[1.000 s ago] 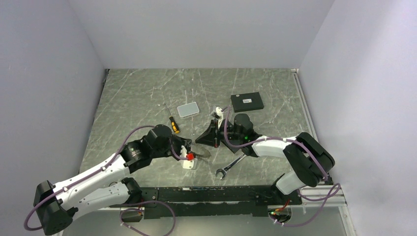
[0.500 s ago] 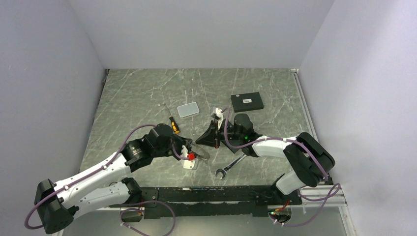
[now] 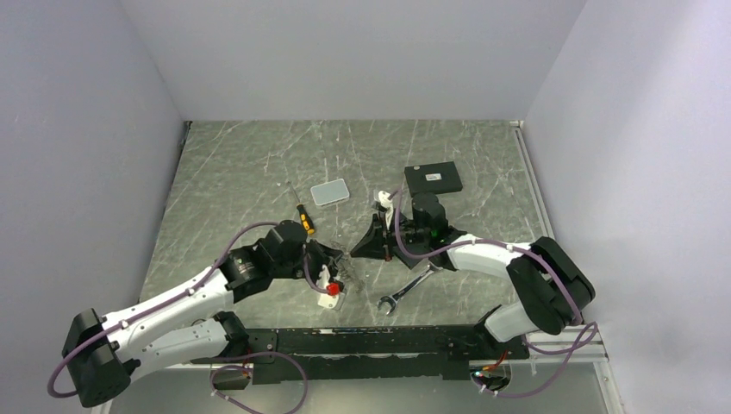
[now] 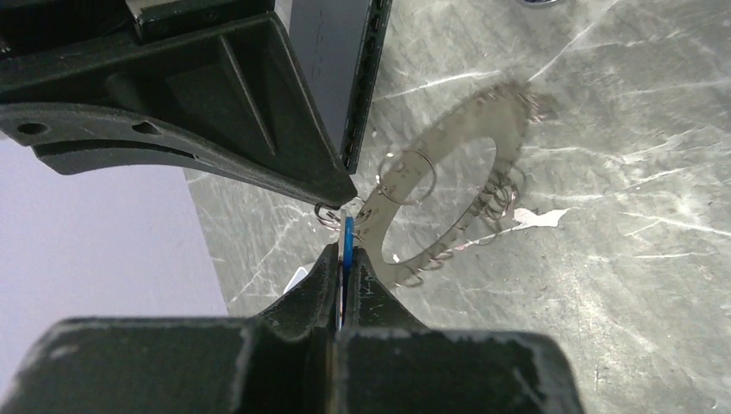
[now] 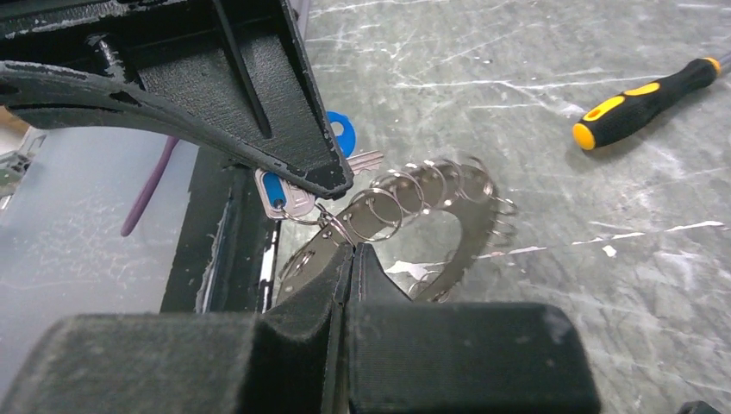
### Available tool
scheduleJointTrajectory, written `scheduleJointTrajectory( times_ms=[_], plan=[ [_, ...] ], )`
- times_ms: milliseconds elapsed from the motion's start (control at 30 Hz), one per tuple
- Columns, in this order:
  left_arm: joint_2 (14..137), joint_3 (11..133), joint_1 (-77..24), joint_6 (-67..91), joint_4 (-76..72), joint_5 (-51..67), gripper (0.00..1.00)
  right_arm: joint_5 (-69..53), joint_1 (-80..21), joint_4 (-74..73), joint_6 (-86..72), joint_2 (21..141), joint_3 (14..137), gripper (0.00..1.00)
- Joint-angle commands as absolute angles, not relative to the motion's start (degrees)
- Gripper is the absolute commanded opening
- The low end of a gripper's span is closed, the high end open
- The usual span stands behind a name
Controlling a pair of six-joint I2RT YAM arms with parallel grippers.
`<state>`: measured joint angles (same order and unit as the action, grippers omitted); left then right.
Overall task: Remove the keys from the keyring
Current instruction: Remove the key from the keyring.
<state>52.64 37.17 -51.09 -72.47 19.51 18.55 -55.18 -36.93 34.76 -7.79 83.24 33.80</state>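
- Left gripper [image 4: 346, 259] is clamping down on the blue-tagged key [image 5: 278, 191]. The fingers are pinching the thin blue bit tight, right at their tips.
- Right gripper [image 5: 352, 252] is facing it nose to nose and squeezing hard on one of the little split rings.
- So the keyring is sitting between the two grippers, low over the table [image 3: 241, 164] and near the wrench [image 3: 403, 291]. Can't tell if its far edge is touching the marble.
- The key is hanging off the big ring through one of the little split rings [image 5: 388, 203]. That link is sitting in the tiny gap between the two sets of fingertips.
- My read is they're working on getting this one key off. The other loops I'm seeing along the rim are looking bare, so I can't say how many keys are left.
- I'm not expecting a straight tug to free it. The left should be walking the key around the coil of its loop in small twists, while the right is playing vice and not drifting.
- Grip is the weak spot. The left is holding by the very tips, so a hard pull is risking the key popping out. Going slow and leaving the link a bit slack is the safer bet.
- Another blue-headed key [image 5: 343, 131] is peeking out behind the left finger, and I can't tell whether it's on the ring.
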Motion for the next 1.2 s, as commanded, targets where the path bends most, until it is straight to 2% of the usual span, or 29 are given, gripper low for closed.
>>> scheduleJointTrajectory(
  times_ms=[0, 300, 800, 967, 1167],
  plan=[
    [50.2, 37.8, -51.6, -74.2, 20.8, 22.4, 0.0, -56.9, -39.0, 31.1, -5.1, 83.8, 34.6, 0.0],
    [40.1, 32.6, -51.6, -80.7, 30.1, 21.1, 0.0, -52.3, -45.8, 32.0, -5.7, 89.0, 37.1, 0.0],
    [30.3, 25.6, -51.6, -81.0, 33.4, 16.3, 0.0, -47.1, -48.2, 35.4, -5.7, 98.0, 43.2, 0.0],
    [27.7, 25.9, -51.5, -79.1, 35.5, 17.1, 0.0, -47.8, -48.2, 31.9, -2.9, 97.5, 45.3, 0.0],
    [30.2, 28.0, -51.5, -77.6, 37.7, 17.8, 0.0, -50.1, -48.3, 24.0, 4.0, 97.4, 48.9, 0.0]
  ],
)
